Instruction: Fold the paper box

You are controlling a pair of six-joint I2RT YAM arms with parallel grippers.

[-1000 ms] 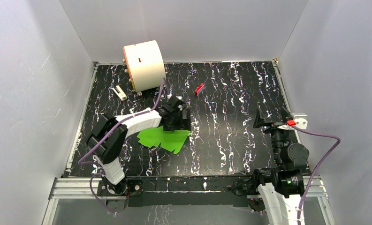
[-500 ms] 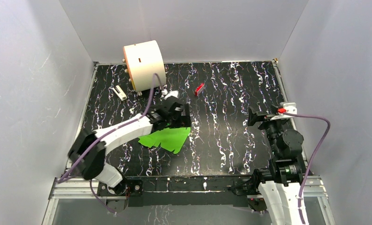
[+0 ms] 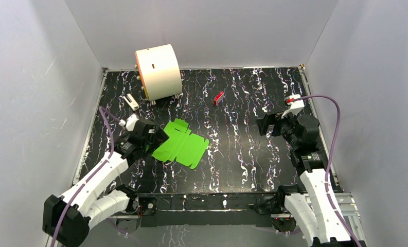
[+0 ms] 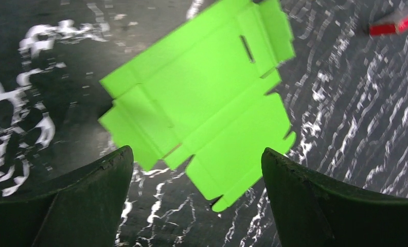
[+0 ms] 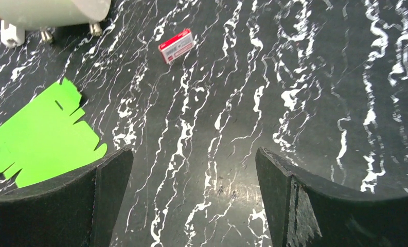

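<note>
Left jaws stand wide open with nothing between them, their two dark fingers [image 4: 63, 206] hanging just off the left edge of the paper box [image 3: 182, 145]. Right jaws are spread wide too and hold nothing; they hover over bare worktop [image 3: 243, 154], well apart from the box and to its right.

The paper box is a bright green, flat, creased sheet with notched flaps and a small slot, lying unfolded on the black, white-veined worktop left of centre. From the left wrist it fills the space beyond the fingers [image 4: 207, 113]; from the right wrist it shows at the left edge [image 5: 37, 131].

Behind it a small red block [image 3: 218, 98] lies alone, and a large cream cylinder [image 3: 158, 71] stands on its side at the rear left.
</note>
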